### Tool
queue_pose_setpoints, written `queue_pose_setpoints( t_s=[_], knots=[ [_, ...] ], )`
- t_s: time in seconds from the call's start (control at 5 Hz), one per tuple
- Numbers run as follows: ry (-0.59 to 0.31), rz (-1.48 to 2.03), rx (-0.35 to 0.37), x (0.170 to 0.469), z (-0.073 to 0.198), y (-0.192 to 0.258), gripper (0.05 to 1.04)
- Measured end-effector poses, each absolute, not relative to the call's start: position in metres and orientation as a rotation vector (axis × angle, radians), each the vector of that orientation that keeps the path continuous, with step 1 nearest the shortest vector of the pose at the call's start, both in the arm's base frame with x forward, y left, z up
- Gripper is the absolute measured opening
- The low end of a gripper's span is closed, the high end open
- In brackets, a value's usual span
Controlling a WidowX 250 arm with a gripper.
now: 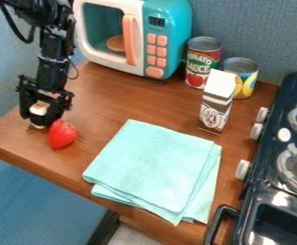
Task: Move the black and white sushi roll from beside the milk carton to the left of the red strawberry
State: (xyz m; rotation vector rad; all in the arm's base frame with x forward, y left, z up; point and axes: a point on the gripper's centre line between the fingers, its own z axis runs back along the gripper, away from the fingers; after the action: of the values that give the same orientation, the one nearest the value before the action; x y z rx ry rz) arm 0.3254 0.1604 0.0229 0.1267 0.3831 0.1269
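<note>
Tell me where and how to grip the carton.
Grip the carton by its sides, just below the white top. The end effector would probably do best coming from above, slightly from the cloth side: the carton stands upright, slim and straight-sided, and the red can and yellow can stand behind it.

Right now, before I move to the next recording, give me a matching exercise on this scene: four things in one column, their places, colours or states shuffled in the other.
1. White object
2. Strawberry
3. Cloth
4. Carton

A. Folded, pale turquoise
B. Standing upright, brown and white
C. Within the pincer
D. Bright red, on the wooden surface

Right pairs: 1-C, 2-D, 3-A, 4-B
</note>
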Motion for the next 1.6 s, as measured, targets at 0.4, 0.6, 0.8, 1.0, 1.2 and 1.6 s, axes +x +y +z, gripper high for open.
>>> queue_pose_setpoints(
  t_s=[0.4,0.6,0.8,1.0,1.2,1.6],
  knots=[
    [0.175,0.16,0.077,0.316,0.073,0.153,1.008],
    [0.131,0.164,0.071,0.317,0.093,0.15,1.005],
    [0.058,0.106,0.075,0.332,0.113,0.138,1.004],
    [-0.031,-0.055,0.022,0.365,0.125,0.088,1.004],
    [-0.069,-0.144,-0.052,0.384,0.109,0.039,1.004],
    [-0.041,-0.238,-0.131,0.385,0.09,-0.019,1.004]
  ],
)
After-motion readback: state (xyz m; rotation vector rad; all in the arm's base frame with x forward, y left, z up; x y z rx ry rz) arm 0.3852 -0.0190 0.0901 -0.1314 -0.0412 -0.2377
